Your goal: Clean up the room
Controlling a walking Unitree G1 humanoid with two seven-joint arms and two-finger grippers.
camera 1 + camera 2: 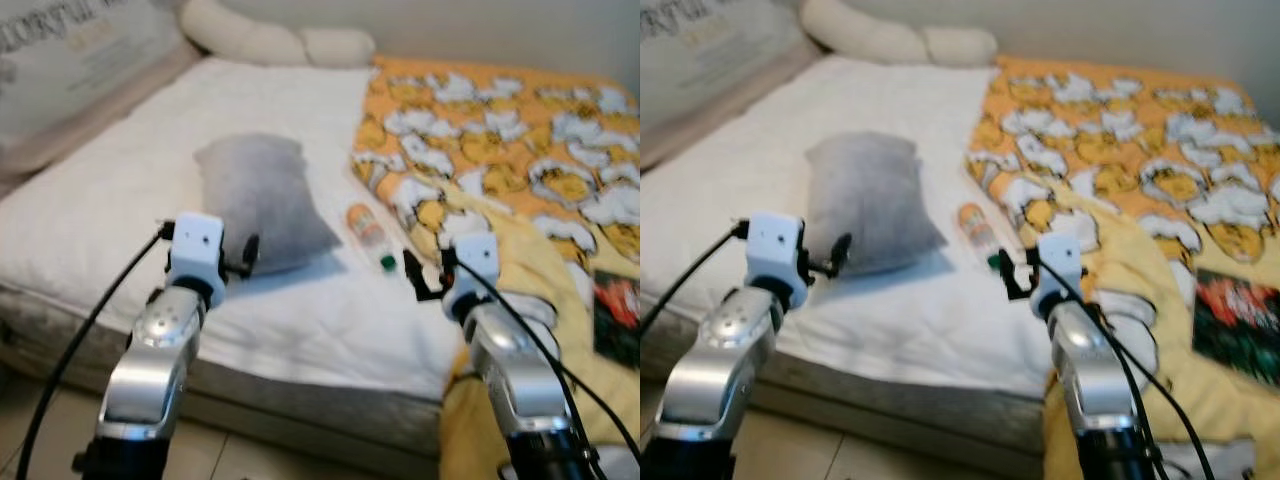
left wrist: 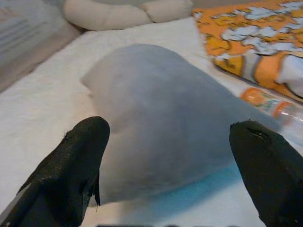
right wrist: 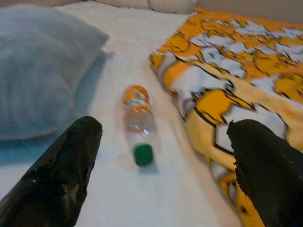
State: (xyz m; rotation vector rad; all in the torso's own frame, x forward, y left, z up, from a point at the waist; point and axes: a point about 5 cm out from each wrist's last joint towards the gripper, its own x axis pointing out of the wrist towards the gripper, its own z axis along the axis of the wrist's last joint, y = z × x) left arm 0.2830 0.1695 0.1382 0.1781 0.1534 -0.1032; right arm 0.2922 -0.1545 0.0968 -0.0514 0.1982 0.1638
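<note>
both grippers hover spread wide and empty above the near edge of the bed. the left gripper hangs just short of a grey pillow lying on the white sheet, its fingers apart and touching nothing. the right gripper, likewise released, points at a plastic bottle with an orange label and green cap, lying on its side on the sheet between the pillow and a rumpled orange-and-yellow cartoon blanket. the blanket's folded edge sits just beside the bottle. a long cream bolster lies at the far end of the bed.
</note>
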